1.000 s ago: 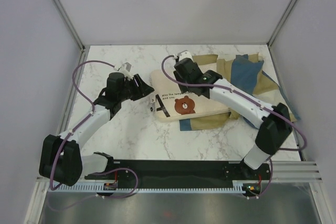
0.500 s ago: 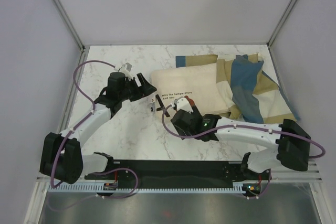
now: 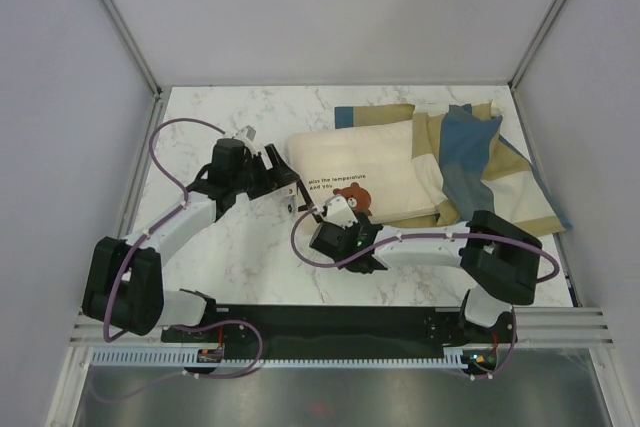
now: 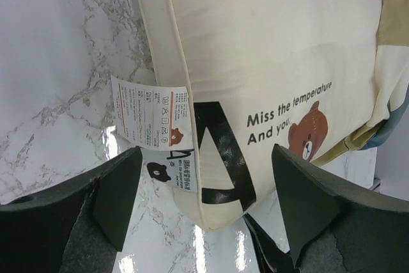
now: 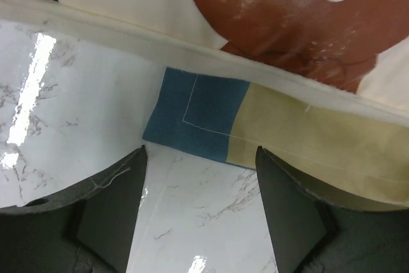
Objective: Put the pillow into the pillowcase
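Top external view: the pillow (image 3: 350, 162) lies on the pillowcase (image 3: 480, 157), mostly uncovered; insertion remains. Left end effector (image 3: 283, 177) and right end effector (image 3: 335, 215) are spread, empty.

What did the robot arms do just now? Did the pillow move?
The right gripper swung back from the far edge of the pillow to its near edge; the left gripper sank a little by its left end. Both stand open, holding nothing. The pillow and pillowcase lie about where they were.
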Robot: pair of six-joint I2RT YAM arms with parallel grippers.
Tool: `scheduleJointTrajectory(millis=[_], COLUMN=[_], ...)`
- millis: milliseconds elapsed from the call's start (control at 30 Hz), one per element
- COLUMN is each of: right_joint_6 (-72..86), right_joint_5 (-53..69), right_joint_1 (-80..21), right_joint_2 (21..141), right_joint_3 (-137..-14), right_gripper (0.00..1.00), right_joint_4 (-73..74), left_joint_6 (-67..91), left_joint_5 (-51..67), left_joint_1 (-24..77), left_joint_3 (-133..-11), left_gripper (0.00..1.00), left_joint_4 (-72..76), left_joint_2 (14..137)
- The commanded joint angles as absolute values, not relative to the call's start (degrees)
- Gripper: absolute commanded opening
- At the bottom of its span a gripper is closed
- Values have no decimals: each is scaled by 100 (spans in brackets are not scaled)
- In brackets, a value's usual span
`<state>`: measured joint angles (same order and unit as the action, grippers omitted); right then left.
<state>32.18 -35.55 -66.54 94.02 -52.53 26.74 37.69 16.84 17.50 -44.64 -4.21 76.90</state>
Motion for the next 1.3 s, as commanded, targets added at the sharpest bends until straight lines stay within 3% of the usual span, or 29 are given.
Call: scheduleJointTrajectory(millis=[0, 133, 200, 267, 333, 367, 667, 767, 1000, 1267], right_joint_6=[3349, 3463, 3551, 3629, 3691, 3683, 2278, 1829, 914, 800], right_joint_5=[-3779, -3955, -3999, -4060, -4183, -4184, -3316, -2439, -1953, -1573], right_joint_1=[-6671, -6618, -6557, -6478, -6477, -6469, -7091, -7294, -8068, -8077], right_joint_2=[9729, 10054, 10230, 10431, 10511, 10538, 9984, 10291, 11425, 10855], right_joint_3=[-5449, -5555, -5555, -5633, -5686, -5695, -6072, -6844, -9024, -8421], right_gripper=[77, 70, 48, 19, 13, 1, 0, 0, 0, 0], right_joint_4=[2277, 2285, 2285, 2425, 2531, 2540, 1670, 1757, 2197, 1205], left_joint_6=[3709, 3726, 3744, 3779, 3814, 3823, 3972, 4087, 4131, 4192], left_joint_5=[1793, 1845, 1916, 2012, 2092, 2100, 2267, 2522, 2435, 2828], left_joint_1=[1758, 1767, 1767, 1767, 1767, 1767, 1810, 1837, 2056, 2083], left_joint_3=[-4702, -4702, -4711, -4720, -4729, -4729, -4720, -4763, -4711, -4702], left_gripper=[90, 90, 89, 89, 88, 88, 88, 86, 86, 84], left_joint_4=[-378, -387, -396, -378, -369, -369, -308, -264, -211, -106], left_joint_2=[7699, 7761, 7865, 7936, 8051, 8094, 8481, 8780, 8790, 8675])
